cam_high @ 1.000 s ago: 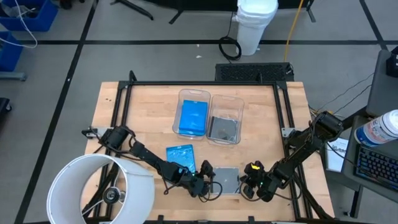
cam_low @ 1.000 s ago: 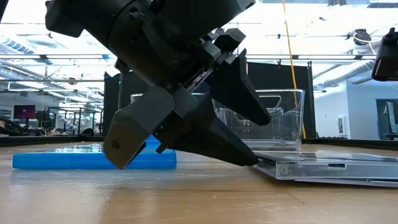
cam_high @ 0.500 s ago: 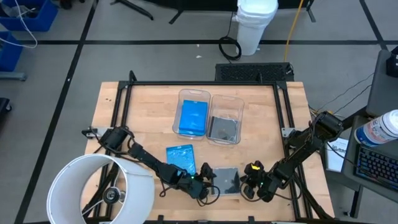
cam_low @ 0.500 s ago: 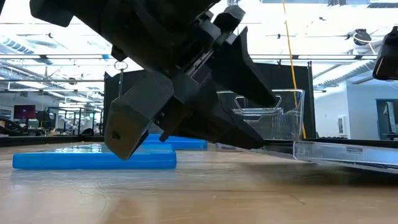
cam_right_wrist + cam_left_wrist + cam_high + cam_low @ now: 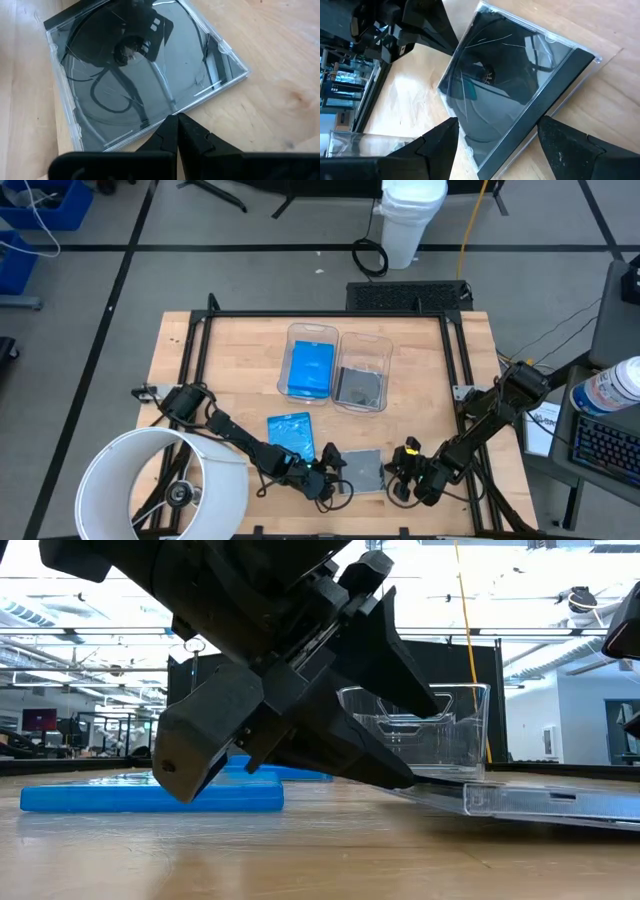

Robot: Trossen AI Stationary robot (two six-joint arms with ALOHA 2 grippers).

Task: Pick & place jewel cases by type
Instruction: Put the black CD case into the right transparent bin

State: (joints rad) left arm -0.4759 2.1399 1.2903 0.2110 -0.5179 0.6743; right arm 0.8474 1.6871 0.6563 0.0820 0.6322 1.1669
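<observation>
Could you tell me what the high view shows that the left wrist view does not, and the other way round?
Only the high view shows the two clear bins holding a blue case and a dark case, and a loose blue case on the table. Only the left wrist view shows the left end effector open with its fingers straddling the dark jewel case. Both show that case and the right end effector beside it.

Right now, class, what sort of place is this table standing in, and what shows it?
Probably a robotics lab or workshop: a wooden table with a black frame on a taped floor, a keyboard at the side, and workbenches with monitors in the room behind.
</observation>
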